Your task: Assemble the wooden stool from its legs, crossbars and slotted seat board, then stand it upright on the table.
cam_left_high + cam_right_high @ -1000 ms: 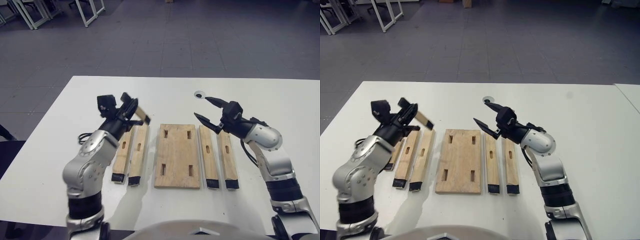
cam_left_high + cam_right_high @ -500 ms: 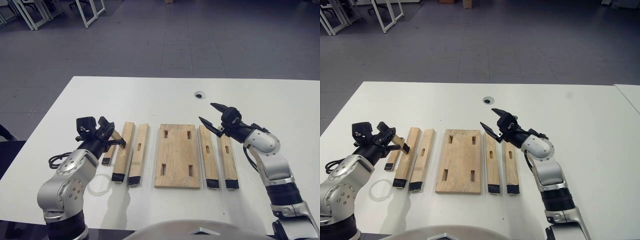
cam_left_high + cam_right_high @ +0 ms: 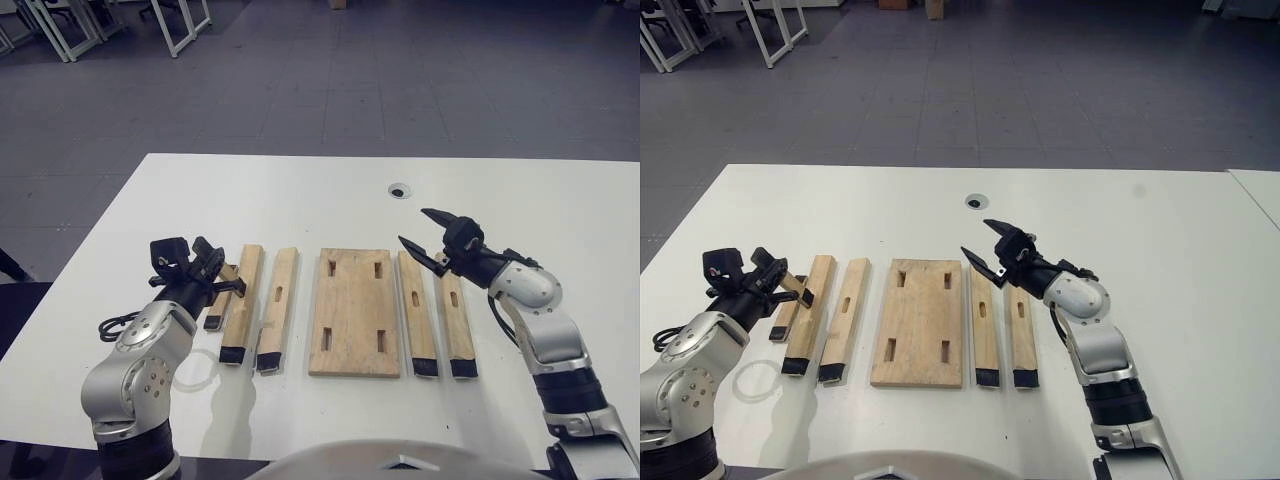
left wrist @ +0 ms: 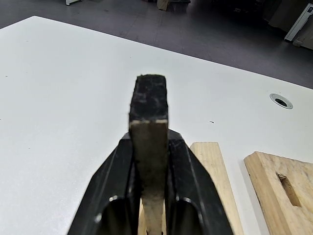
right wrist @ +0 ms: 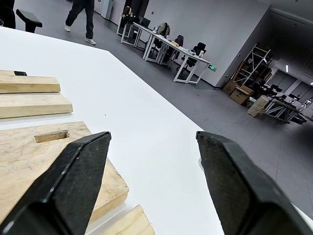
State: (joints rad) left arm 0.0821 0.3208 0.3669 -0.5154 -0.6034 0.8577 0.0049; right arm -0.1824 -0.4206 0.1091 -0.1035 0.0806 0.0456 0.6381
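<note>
Nearby, a ring (image 3: 758, 398), perhaps tape, lies by the clamped piece (image 4: 149, 142).

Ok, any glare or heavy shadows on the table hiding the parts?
Left eye view: the table is evenly lit, no glare; a soft shadow by the left arm falls on bare table, clear of the planks. Left wrist view: the left gripper and its wooden piece block the middle. Right wrist view: the right gripper, fingers dark, partly hides the seat board.
</note>
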